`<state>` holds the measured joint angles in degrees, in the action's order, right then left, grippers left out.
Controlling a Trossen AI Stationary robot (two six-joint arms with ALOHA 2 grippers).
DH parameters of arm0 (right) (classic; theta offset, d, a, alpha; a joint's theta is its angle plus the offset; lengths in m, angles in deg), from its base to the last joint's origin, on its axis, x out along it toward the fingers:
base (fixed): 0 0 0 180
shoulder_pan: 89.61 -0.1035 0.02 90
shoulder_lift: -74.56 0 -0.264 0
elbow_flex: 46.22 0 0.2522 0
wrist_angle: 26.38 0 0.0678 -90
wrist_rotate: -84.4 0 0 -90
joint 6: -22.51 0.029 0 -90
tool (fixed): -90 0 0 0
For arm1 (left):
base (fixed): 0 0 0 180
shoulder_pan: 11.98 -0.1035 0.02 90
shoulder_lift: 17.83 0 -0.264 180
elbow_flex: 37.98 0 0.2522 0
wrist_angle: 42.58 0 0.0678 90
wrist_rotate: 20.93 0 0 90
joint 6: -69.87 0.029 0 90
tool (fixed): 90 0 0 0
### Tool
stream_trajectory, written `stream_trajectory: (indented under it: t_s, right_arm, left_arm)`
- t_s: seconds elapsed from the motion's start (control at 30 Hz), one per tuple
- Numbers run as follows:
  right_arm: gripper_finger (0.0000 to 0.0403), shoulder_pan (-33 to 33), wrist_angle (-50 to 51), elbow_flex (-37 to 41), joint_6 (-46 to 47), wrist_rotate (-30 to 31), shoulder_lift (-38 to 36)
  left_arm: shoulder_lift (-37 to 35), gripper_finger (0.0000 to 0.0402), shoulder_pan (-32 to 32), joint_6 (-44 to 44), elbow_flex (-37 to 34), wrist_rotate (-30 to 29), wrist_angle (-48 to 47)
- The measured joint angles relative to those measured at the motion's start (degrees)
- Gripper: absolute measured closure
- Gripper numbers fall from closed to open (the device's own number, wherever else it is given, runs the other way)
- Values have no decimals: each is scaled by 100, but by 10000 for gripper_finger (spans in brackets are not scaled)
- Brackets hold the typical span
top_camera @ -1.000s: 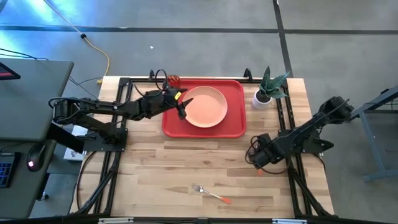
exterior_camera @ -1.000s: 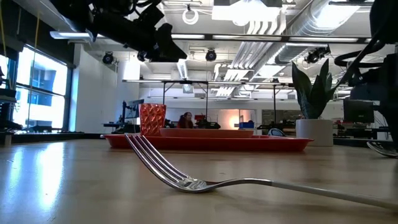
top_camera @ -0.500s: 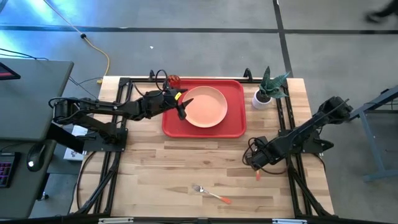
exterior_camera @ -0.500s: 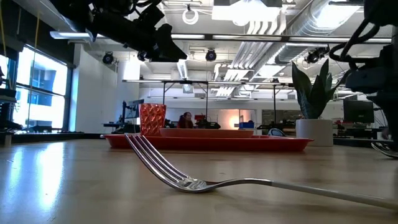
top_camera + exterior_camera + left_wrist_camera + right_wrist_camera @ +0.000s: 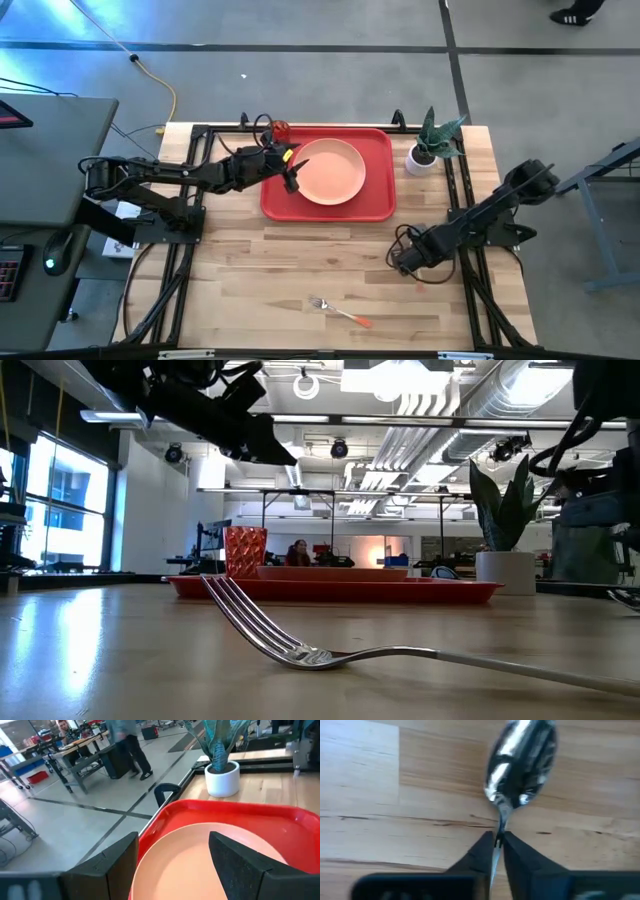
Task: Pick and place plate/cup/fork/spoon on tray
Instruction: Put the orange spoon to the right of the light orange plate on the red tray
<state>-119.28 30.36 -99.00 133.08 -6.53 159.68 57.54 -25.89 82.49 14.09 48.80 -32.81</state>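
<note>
Right gripper [image 5: 497, 851] low over the wooden table [image 5: 270, 270], right of centre, fingers pinched on orange-handled metal spoon [image 5: 521, 766] at its neck | spoon's long axis runs forward from fingers, bowl leading | left gripper [image 5: 175, 860] spread above peach-pink round plate [image 5: 200, 865] on red rectangular tray [image 5: 375, 205]

Wooden table [image 5: 250, 270], red tray [image 5: 375, 205], potted plant [image 5: 425, 150] (white pot), fork [image 5: 338, 311]

The big red tray [image 5: 375, 205] is set flat at the far middle of the table. The round pink plate [image 5: 330, 171] is laid flat on it. The little red cup [image 5: 280, 129] stands upright in the tray's far left corner. The orange-handled fork [image 5: 338, 311] lies near the front edge. The shiny spoon [image 5: 520, 767] is pinched by its neck.
</note>
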Motion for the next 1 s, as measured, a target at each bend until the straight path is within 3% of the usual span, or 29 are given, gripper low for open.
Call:
stream_trajectory:
  t_s: [0.27,0.5,0.6,0.8,1.0]
  right_arm:
    - [397,754,536,-695,-1155,67,18]
    - [398,1585,1233,-1593,-2273,1291,12]
    - [400,2051,1132,-1694,-2698,1674,5]
    - [400,3369,440,-1642,-4171,1701,7]
    - [400,4601,-997,-1642,-5282,1913,169]
  left_arm:
    - [-24,170,0,9,0,-22,-141]
    - [-129,170,0,188,2,-262,-106]
    - [-153,170,2,205,4,-468,-122]
    - [-193,170,48,579,4,-659,-115]
    - [-288,170,-2,1162,4,-1305,-91]
